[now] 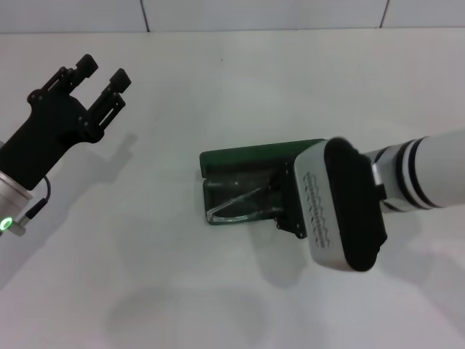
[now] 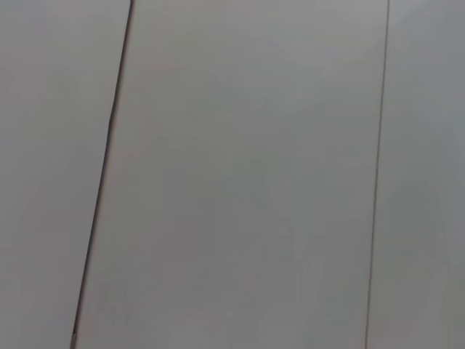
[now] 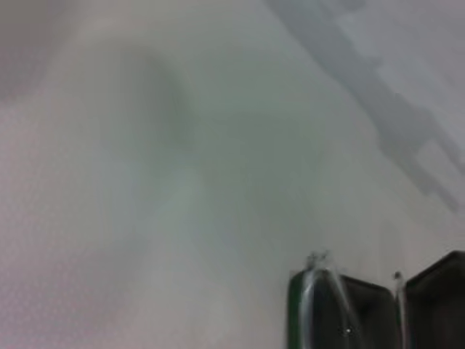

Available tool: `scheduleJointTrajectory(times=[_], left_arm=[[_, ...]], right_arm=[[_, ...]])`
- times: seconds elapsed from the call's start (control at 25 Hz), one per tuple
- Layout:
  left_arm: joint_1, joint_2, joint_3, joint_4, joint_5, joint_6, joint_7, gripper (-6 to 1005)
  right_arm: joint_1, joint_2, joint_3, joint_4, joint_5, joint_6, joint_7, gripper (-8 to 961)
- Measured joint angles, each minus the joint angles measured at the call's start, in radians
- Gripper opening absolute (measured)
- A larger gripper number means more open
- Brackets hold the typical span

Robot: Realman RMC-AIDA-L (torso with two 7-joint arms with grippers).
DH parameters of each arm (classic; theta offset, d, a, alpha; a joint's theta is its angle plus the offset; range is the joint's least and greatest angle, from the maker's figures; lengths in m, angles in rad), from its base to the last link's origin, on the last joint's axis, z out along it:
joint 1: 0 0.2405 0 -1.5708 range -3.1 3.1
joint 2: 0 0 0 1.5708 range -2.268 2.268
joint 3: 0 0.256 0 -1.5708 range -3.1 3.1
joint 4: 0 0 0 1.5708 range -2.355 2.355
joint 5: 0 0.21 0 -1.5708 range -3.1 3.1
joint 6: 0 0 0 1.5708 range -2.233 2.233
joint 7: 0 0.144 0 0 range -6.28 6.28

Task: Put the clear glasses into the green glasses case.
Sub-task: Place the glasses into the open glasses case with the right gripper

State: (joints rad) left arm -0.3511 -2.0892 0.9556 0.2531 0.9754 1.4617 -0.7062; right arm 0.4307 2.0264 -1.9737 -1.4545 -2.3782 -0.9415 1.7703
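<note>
Inside the open green glasses case (image 1: 247,156), the clear glasses (image 1: 236,203) were laid lengthwise under the right gripper (image 1: 280,200), its jaws' state hidden, while the left gripper (image 1: 102,76) was parked released.

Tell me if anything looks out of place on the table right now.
Nothing stands out. The clear glasses lie inside the open green glasses case, the right gripper is over it, and the left gripper is parked, open, far left.

Setting: robot test lab or bench | Evidence: plain white worktop (image 1: 218,87); white panelled wall (image 1: 261,13) with dark seams behind it; two robot arms over the worktop; no household furnishings shown.
</note>
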Motion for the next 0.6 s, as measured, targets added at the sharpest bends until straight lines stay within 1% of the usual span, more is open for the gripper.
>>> scheduleJointTrajectory(times=[0.24, 0.36, 0.52, 0.56, 0.6], left_arm=[[0.004, 0.000, 0.000, 0.000, 0.001, 0.000, -0.001, 604], [0.004, 0.000, 0.000, 0.000, 0.002, 0.000, -0.001, 604], [0.000, 0.000, 0.000, 0.000, 0.012, 0.000, 0.000, 604], [-0.002, 0.000, 0.000, 0.000, 0.014, 0.000, 0.000, 604], [-0.003, -0.001, 0.000, 0.000, 0.016, 0.000, 0.000, 604]], right_arm=[[-0.022, -0.003, 0.081, -0.020, 0.071, -0.023, 0.002, 293], [-0.024, -0.006, 0.096, -0.012, 0.138, -0.025, -0.002, 295], [-0.009, -0.006, 0.099, 0.018, 0.189, -0.059, -0.004, 298], [0.020, -0.003, 0.112, 0.052, 0.228, -0.107, -0.004, 298], [0.034, -0.003, 0.122, 0.070, 0.246, -0.125, -0.002, 299]])
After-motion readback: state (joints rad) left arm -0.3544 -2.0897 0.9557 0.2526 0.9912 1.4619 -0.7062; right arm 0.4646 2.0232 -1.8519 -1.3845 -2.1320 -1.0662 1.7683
